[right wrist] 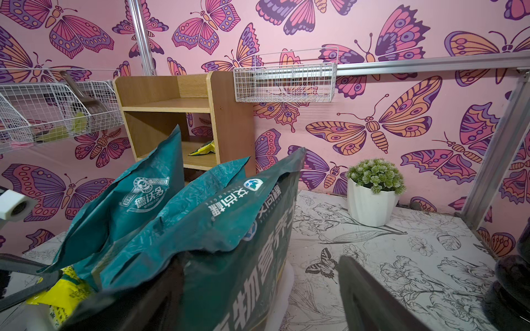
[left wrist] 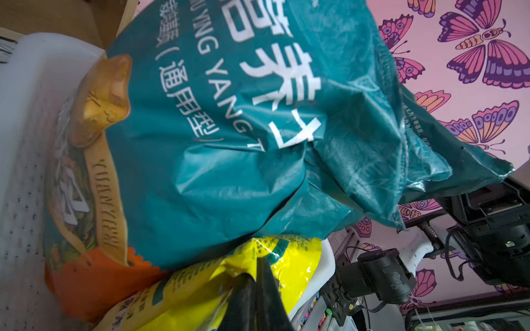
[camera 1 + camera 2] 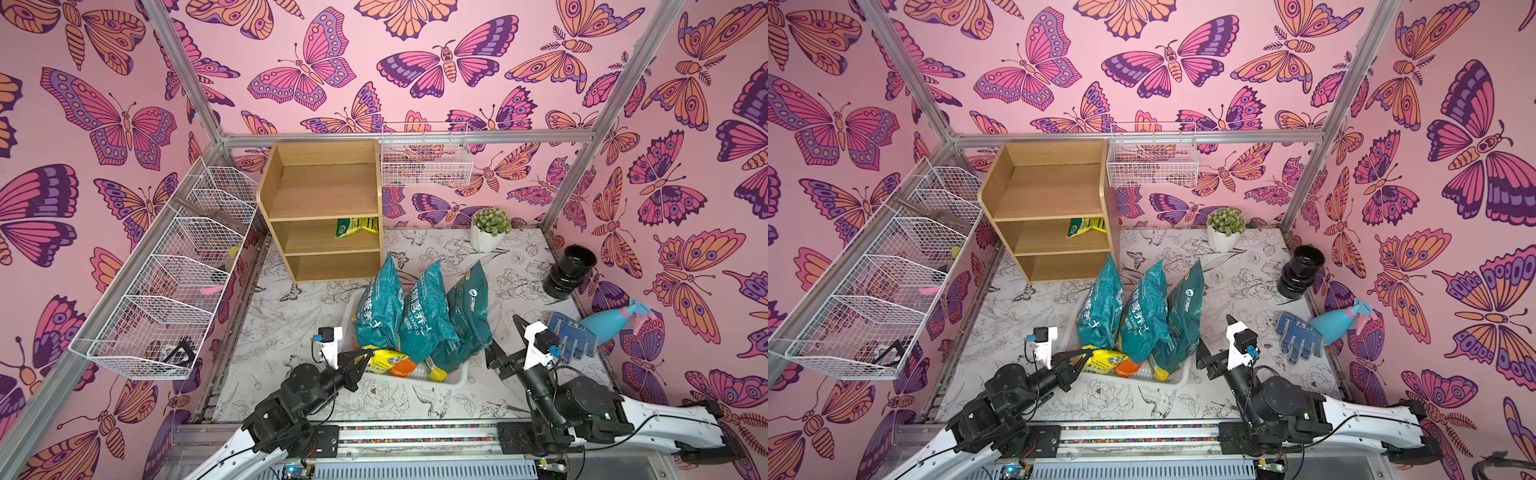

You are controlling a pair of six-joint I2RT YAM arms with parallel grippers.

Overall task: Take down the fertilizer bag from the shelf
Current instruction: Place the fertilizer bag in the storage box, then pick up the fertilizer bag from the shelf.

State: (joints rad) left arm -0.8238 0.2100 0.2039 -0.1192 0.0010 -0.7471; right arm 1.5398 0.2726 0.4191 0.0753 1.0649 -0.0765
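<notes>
The light-wood shelf (image 3: 324, 199) stands at the back left. A yellow-green fertilizer bag (image 3: 356, 226) lies on its middle tier, also seen in the right wrist view (image 1: 204, 148). A second yellow bag (image 3: 384, 359) lies at the front of a white tray (image 3: 453, 380), below three upright teal bags (image 3: 428, 316). My left gripper (image 3: 368, 353) is shut, its tips pinching this yellow bag's (image 2: 286, 258) edge. My right gripper (image 3: 502, 334) is open beside the rightmost teal bag (image 1: 229, 229), holding nothing.
White wire baskets hang on the left wall (image 3: 166, 282) and on the back wall (image 3: 426, 162). A potted plant (image 3: 490, 230), stacked black pots (image 3: 569, 270), a blue glove (image 3: 571, 336) and a blue spray bottle (image 3: 615, 320) sit along the right side.
</notes>
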